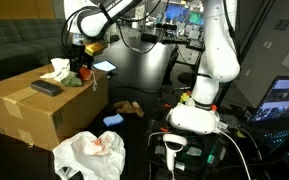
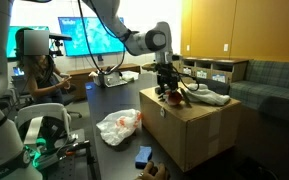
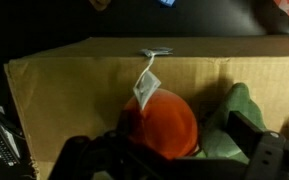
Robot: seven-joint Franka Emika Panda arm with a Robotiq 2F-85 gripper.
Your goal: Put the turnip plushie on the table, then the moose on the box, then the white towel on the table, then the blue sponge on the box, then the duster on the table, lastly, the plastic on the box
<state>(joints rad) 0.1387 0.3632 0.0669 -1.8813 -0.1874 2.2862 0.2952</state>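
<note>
Nothing on the list is looking finished yet; the arm is only lining up for the first move. The gripper (image 3: 169,150) is hanging over the box (image 3: 64,85) with its jaws spread as wide as they go, holding nothing. The turnip plushie (image 3: 169,125) is sitting directly beneath it on the box top, between the two fingers, its green leaves trailing toward one of them. In an exterior view, the white towel (image 1: 56,68) and the duster (image 1: 46,87) are also lying on the box, just beside the hand and a little beyond it along the carton. Well below the hand, on the table (image 2: 104,100), the moose (image 1: 129,108) and the blue sponge (image 1: 112,120) are lying near the foot of the box, with the plastic (image 1: 89,155) crumpled farther out. So I am judging all six placements to be waiting: turnip, towel and duster are needing to come down, while moose, sponge and plastic are needing to go up. Closing on the turnip is looking like the step at hand.
</note>
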